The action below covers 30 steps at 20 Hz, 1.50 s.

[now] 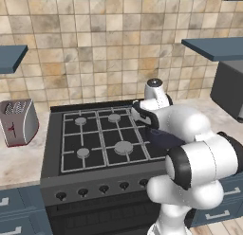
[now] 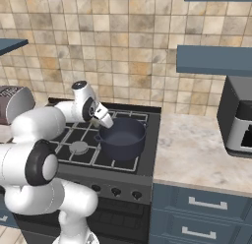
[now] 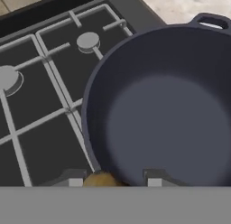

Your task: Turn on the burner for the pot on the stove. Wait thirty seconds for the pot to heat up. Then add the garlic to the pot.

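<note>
Gripper (image 3: 110, 179) at frame bottom clenched garlic (image 3: 103, 179) over pot (image 3: 167, 110) rim; early release w/o centring could've dropped it onto stove (image 3: 40, 105).

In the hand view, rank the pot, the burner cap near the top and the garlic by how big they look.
1. pot, largest, though not nearest the camera.
2. burner cap.
3. garlic, smallest, partly cut off between the jaws at the bottom, so its full size is unsure.
</note>
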Tool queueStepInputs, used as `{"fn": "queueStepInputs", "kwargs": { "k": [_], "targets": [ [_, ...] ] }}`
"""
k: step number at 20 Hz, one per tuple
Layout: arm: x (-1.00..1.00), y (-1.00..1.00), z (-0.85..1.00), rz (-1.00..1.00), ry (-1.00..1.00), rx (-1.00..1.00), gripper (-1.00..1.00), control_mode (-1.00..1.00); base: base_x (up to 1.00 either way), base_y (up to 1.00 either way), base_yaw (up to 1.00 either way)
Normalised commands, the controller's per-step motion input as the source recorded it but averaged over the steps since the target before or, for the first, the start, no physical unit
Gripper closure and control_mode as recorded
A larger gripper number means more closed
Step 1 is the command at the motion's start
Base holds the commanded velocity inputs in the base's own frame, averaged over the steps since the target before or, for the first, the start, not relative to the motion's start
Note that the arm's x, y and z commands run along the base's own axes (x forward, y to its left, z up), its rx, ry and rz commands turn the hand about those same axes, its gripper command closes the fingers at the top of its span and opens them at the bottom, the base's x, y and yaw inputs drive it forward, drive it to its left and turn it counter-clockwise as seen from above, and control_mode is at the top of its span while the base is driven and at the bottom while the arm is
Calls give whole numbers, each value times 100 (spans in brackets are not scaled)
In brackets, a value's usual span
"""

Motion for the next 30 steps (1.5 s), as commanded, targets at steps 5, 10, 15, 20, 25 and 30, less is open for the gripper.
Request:
{"fn": "queueStepInputs", "kwargs": {
  "k": [5,10,15,20,25,30],
  "targets": [
    [8,-37,4,-9,-2,0,100,-100,0,0,0],
    [45,-31,0,0,0,0,100,-100,0,0,0],
    [16,-26,-6,0,0,0,100,-100,0,0,0],
    [0,-27,-22,0,0,0,100,-100,0,0,0],
    [0,-21,-19,0,0,0,100,-100,0,0,0],
    [0,-26,-19,0,1,0,100,-100,0,0,0]
  ]
}}
